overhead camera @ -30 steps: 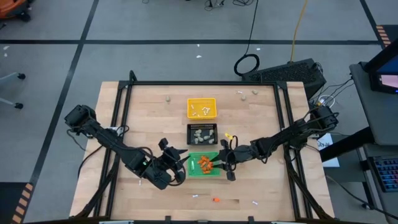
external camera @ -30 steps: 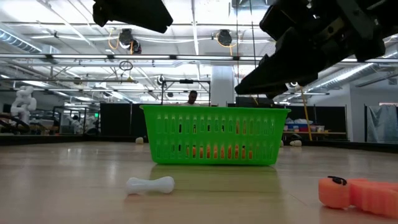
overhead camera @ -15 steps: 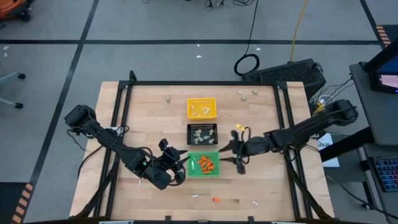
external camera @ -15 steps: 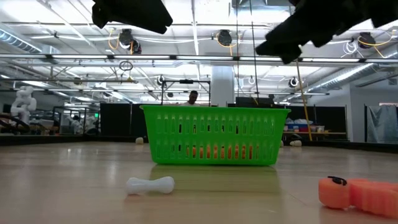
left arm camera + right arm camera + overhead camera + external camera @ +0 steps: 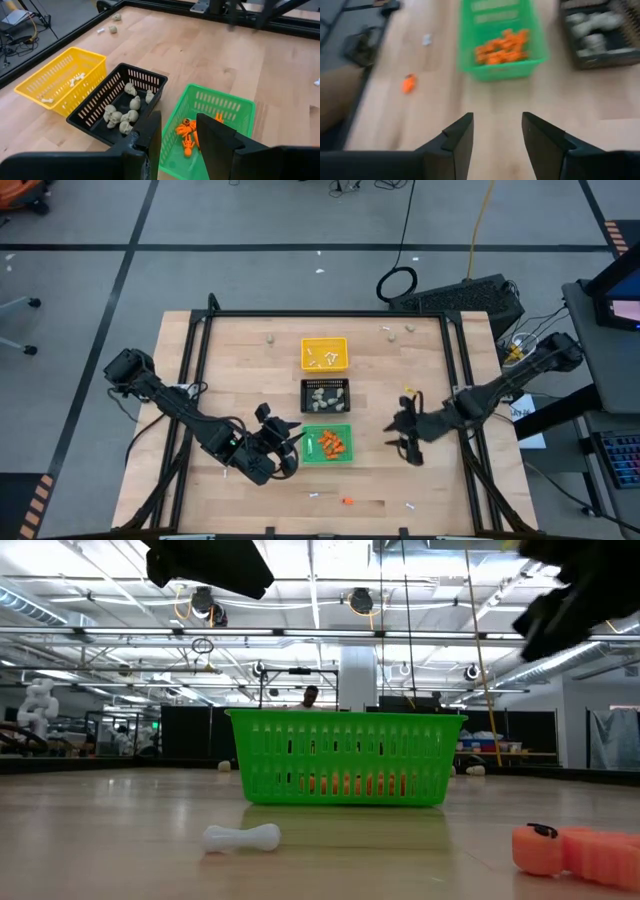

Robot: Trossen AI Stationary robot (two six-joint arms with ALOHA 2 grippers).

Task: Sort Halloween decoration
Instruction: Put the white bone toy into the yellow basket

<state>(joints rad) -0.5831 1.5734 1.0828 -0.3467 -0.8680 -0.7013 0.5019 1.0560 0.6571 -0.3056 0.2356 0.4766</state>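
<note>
1. The right end effector (image 5: 408, 442) has pulled back from over the green tray (image 5: 328, 443): a second ago it hung above the tray's near corner, half a second ago just off its rim, and now it stands well clear over bare tabletop (image 5: 240, 360). Its fingers (image 5: 457, 135) are spread with nothing between them.
2. My reading is that an orange piece was just dropped, since the orange bits (image 5: 333, 444) lie heaped in that tray and the arm leaves empty. That delivery looks finished, and a new pickup comes next.
3. Work remains. From the right end effector, a stray orange piece (image 5: 347, 501) lies toward the tabletop's front edge, with a thin white stick (image 5: 409, 506) beside it and another white stick (image 5: 314, 495) farther across.
4. The beige-grey lumps (image 5: 326, 393) sit in the black tray (image 5: 306, 406), and more white sticks (image 5: 323, 359) in the yellow tray (image 5: 307, 345).
5. The left end effector (image 5: 290, 442) waits just beside the green tray's other side, fingers (image 5: 145, 132) parted and empty.
6. Open wood surrounds the right end effector, so a path to the strays looks free. They lie near the front edge, though, so a careless push might knock one off.
</note>
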